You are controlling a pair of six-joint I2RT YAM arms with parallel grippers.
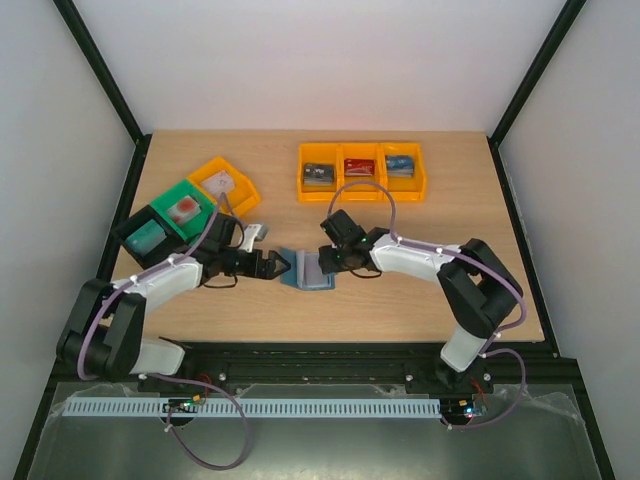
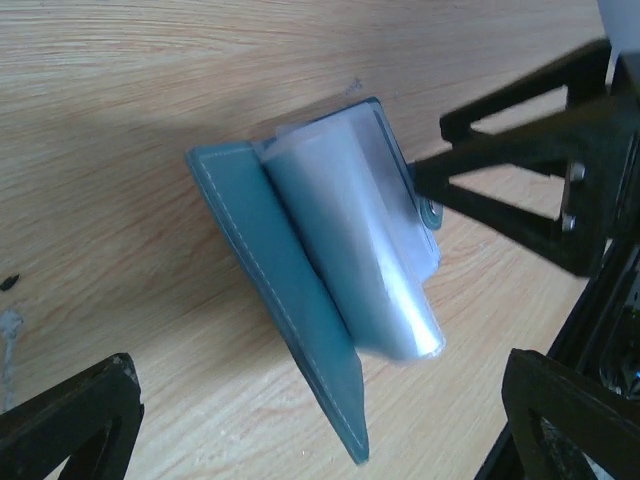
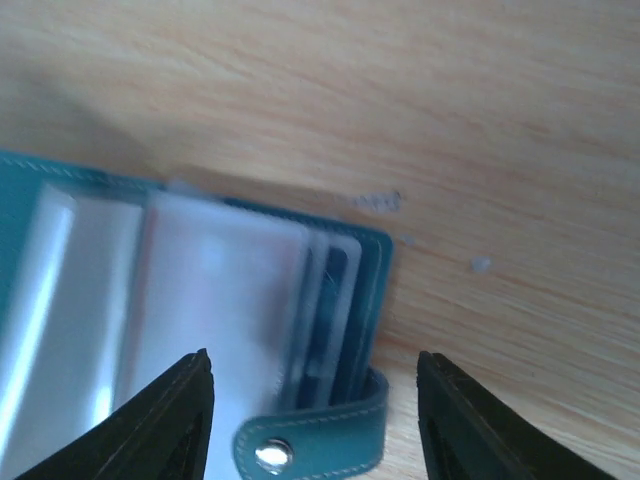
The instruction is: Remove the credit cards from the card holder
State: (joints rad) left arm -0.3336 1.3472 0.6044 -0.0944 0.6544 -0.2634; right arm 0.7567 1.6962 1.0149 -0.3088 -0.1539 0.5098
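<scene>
**Holder open at mid-desk, both tools parted around it**

In the top view the holder [image 1: 308,270] lies on the desk [image 1: 420,305] just below the centre of the frame, between the two tools. It is folded open like a book. The left wrist view shows one teal cover flat on the wood and a fan of clear sleeves [image 2: 360,260] standing up from the spine.

The left tool [image 1: 272,265] points at the holder from the left. Its jaws are spread as wide as they go and have hold of nothing. In its own view the fingers [image 2: 70,425] sit in the bottom corners, clear of the holder.

The right tool [image 1: 328,262] meets the holder from the right. Its jaws stand about half open and grip nothing that I can see. In its own view the sleeves and the tab [image 3: 320,440] with its snap lie in the gap between the two fingers [image 3: 170,420]. Whether a fingertip touches the holder's edge, I cannot tell.

The teal cover shows through the clear sleeves at the holder's right edge, though that view is blurred.

An orange tray [image 1: 362,190] sits at upper centre. Its three compartments hold grey cards [image 1: 320,176], red cards [image 1: 358,168] and blue cards [image 1: 401,167]. At upper left stand an orange bin [image 1: 240,192], a green bin [image 1: 165,205] and a black bin [image 1: 128,232], each with something small inside.
</scene>
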